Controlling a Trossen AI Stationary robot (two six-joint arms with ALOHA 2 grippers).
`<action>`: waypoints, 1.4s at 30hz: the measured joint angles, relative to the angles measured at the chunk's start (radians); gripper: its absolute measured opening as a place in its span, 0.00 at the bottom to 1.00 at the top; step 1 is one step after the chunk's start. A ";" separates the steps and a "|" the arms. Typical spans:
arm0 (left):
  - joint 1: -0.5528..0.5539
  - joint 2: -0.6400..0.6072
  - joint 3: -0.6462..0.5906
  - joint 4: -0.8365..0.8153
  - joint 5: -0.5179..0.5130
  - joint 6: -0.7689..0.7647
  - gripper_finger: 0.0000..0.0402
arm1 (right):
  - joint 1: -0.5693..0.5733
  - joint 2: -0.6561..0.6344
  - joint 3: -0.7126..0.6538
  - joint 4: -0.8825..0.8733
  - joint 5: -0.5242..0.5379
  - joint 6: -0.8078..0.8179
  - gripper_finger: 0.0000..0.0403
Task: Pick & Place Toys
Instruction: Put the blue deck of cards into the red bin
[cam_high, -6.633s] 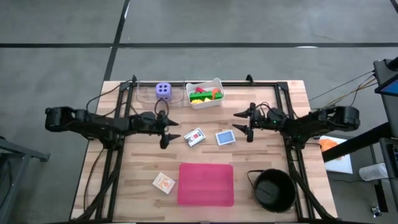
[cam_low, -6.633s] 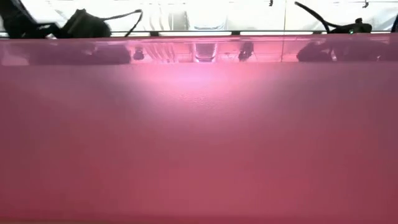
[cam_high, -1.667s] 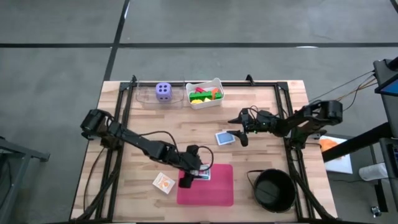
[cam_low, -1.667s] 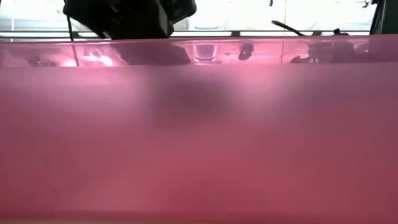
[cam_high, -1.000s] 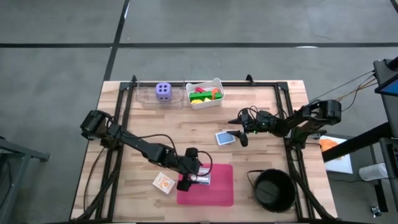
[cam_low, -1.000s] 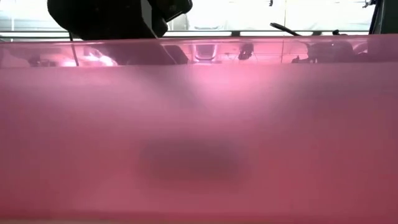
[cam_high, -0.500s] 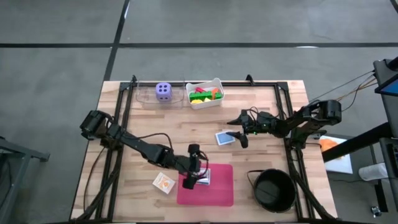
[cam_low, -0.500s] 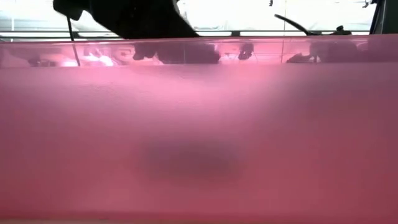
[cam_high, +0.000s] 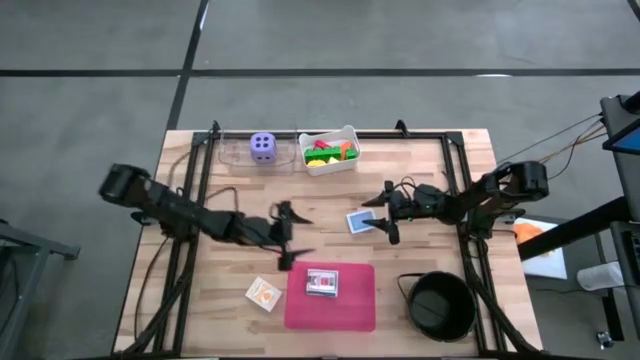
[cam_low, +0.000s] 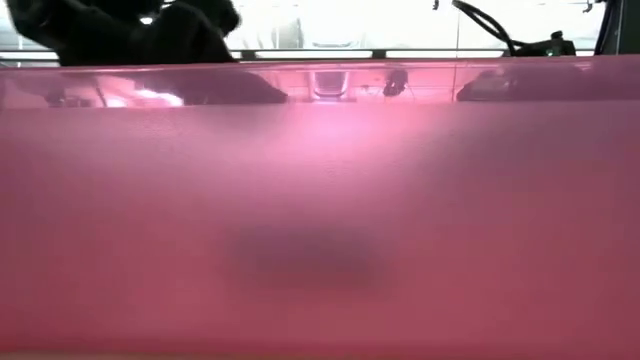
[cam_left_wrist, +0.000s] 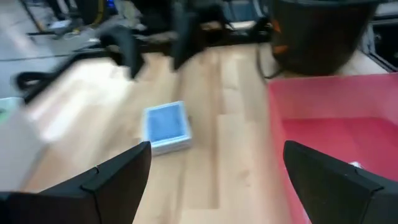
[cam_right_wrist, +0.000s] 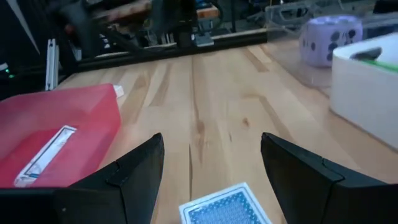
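Getting even, diffuse light from overhead in the high view; showing only soft, short shadows under the arms on the table (cam_high: 420, 270). Blowing out to white along the top of the low view, backlighting dark arm shapes there. Filling nearly all of that view with the out-of-focus pink tray (cam_low: 320, 220), plus glare streaks along its far edge. Smearing with motion blur across the left wrist view. Softening on the purple die (cam_right_wrist: 329, 38) in the right wrist view.

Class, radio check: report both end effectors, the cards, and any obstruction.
Left end effector open, empty, beside the pink tray. White card in tray. Right end effector open over blue card. Nothing in the way.
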 joint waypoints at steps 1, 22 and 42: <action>0.009 -0.044 -0.032 0.000 -0.006 0.001 0.90 | 0.000 0.004 0.002 -0.004 -0.001 0.009 0.66; 0.057 -0.613 -0.428 0.022 -0.032 0.008 0.90 | 0.004 0.033 0.566 -1.150 0.046 -0.161 0.68; 0.058 -0.615 -0.427 -0.004 -0.035 0.045 0.90 | 0.005 0.048 0.884 -1.856 0.089 -0.305 0.94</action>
